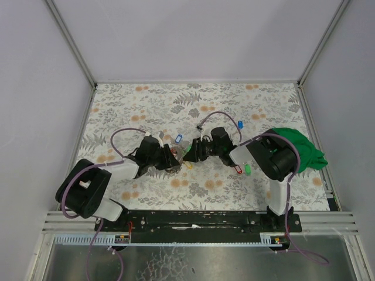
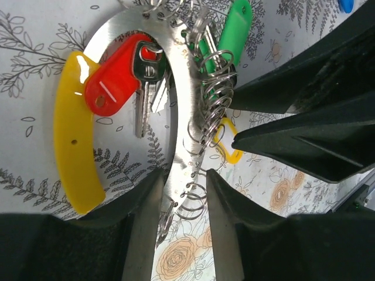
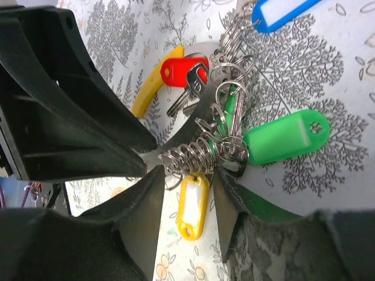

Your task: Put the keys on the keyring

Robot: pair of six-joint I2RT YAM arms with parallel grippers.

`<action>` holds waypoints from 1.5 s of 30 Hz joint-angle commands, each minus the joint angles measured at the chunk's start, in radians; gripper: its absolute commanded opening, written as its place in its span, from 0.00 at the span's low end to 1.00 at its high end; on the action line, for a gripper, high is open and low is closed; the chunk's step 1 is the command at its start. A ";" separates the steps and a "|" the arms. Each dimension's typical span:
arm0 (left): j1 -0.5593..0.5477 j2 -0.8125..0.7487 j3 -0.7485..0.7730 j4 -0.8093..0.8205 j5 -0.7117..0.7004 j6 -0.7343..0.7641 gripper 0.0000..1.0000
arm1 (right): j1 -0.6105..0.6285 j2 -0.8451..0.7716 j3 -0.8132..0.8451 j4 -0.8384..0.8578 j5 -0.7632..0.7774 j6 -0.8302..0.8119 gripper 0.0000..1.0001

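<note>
The keyring [image 2: 181, 88] is a broad silvery band lying on the floral mat, and also shows in the top view as the keyring [image 1: 180, 153]. It carries a red-tagged key [image 2: 114, 79], a green tag [image 2: 234, 26], a small yellow tag [image 3: 192, 208] and a coil of small split rings [image 3: 193, 153]. My left gripper [image 2: 183, 187] is closing on the band's near end. My right gripper [image 3: 186, 181] faces it, open, fingers either side of the yellow tag, tips at the coil. Loose keys lie on the mat: blue [image 1: 240, 124], red [image 1: 238, 168], green [image 1: 248, 170].
A green cloth [image 1: 299, 149] lies bunched at the mat's right edge behind the right arm. A curved yellow plastic piece [image 2: 73, 134] hugs the band's outer side. A blue tag [image 3: 281, 13] lies just beyond the ring. White walls close in the mat's far side and both flanks.
</note>
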 commanded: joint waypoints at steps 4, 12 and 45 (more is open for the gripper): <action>0.009 0.050 0.017 0.086 0.038 0.019 0.33 | 0.009 0.063 0.041 0.121 -0.024 0.004 0.44; 0.009 0.000 -0.001 0.117 0.045 -0.004 0.33 | 0.009 0.067 0.023 0.214 -0.115 0.007 0.15; 0.232 -0.113 -0.346 0.458 0.201 -0.412 0.49 | 0.009 -0.149 -0.078 0.257 -0.130 -0.008 0.00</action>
